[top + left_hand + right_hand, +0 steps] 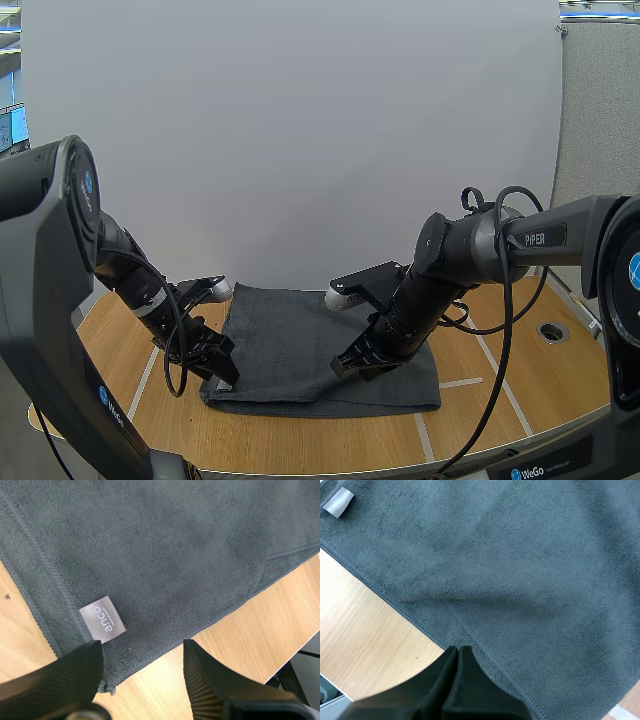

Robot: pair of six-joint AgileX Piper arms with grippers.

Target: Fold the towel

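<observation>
A dark grey towel (300,340) lies flat in the middle of the wooden table (520,400). My left gripper (218,367) is low at the towel's near left corner. In the left wrist view it stands open (142,682), fingers (65,680) astride the corner of the towel (175,555), close to the grey "anco" label (102,619). My right gripper (350,365) is down at the towel's front edge, near the middle. In the right wrist view its fingers lie together as one wedge (459,652), tips on the hem of the towel (520,555), where a small ridge rises. The label (338,502) shows at the top left of that view.
The table's front edge runs close below the towel. A round hole (553,332) sits in the tabletop at the right, and pale tape lines (460,382) cross the wood. Bare wood lies to either side of the towel.
</observation>
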